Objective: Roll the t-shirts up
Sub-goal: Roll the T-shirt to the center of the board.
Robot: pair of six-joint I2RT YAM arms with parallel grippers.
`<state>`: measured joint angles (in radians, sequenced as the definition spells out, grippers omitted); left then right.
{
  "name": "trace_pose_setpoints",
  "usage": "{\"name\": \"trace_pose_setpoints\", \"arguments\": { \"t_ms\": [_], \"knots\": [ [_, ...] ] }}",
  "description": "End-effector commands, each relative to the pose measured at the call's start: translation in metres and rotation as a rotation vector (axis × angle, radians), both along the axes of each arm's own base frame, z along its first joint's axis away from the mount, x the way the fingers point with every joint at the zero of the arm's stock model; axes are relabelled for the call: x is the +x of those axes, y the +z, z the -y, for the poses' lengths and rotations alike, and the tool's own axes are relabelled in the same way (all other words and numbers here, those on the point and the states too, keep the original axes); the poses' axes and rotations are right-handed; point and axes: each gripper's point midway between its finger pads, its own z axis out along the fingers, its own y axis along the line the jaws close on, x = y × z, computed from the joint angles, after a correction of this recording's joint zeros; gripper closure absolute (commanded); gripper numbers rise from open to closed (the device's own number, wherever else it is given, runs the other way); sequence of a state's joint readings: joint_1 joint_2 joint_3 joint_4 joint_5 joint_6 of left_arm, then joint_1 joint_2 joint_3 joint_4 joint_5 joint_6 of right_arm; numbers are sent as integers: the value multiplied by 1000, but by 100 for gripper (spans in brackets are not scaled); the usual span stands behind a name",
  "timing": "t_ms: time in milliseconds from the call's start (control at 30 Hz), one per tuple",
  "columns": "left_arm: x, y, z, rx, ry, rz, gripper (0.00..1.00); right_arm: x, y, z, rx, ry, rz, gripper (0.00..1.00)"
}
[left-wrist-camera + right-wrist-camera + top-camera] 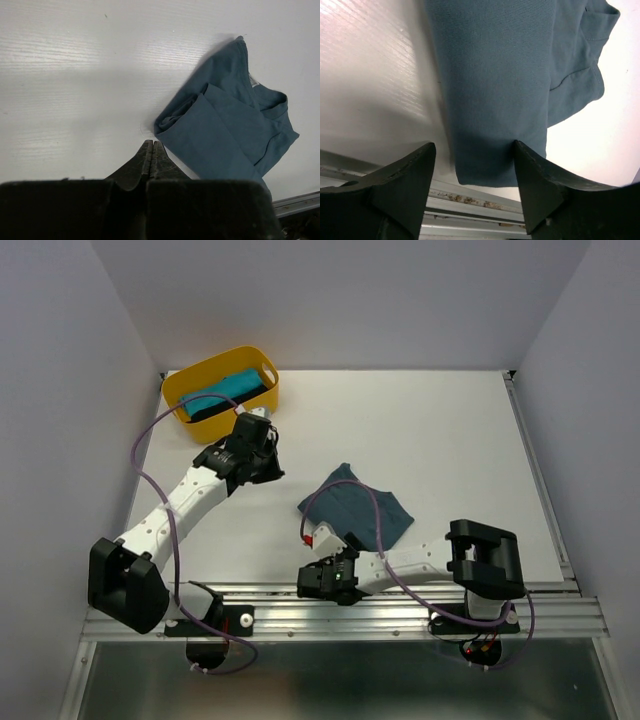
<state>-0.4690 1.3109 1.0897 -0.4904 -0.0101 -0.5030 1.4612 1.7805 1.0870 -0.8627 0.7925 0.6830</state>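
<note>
Near table (430, 430) edge: I find the right gripper (473, 150) released, jaws spread wide. The narrow near end of the folded slate-blue t-shirt (495, 75) lies between and under its fingers; no cloth is pinched. The shirt runs away from that gripper toward mid-table, collar at its far end.

Further out, left: the left gripper (152, 146) is clenched on nothing, over bare table, just off the shirt's folded edge.

Far-left corner: the yellow tub (175, 400) holds the turquoise t-shirt (235, 385) and the black t-shirt (225, 405).

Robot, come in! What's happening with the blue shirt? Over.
Left tool shut, empty. Right tool open at edge of blue shirt. Nothing in the way.
</note>
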Motion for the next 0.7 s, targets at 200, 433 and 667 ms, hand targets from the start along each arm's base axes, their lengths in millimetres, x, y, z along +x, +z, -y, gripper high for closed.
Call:
{"name": "trace_pose_setpoints", "arguments": {
  "t_ms": [200,433,667],
  "knots": [
    [-2,3,6,-46,-22,11,100,12,-15,-4,35,-12,78,58],
    [-5,-3,11,-60,-44,-6,100,14,3,-21,239,26,8,93],
    [-9,-11,13,-72,-60,-26,100,8,24,-50,526,40,-177,99]
  ]
}}
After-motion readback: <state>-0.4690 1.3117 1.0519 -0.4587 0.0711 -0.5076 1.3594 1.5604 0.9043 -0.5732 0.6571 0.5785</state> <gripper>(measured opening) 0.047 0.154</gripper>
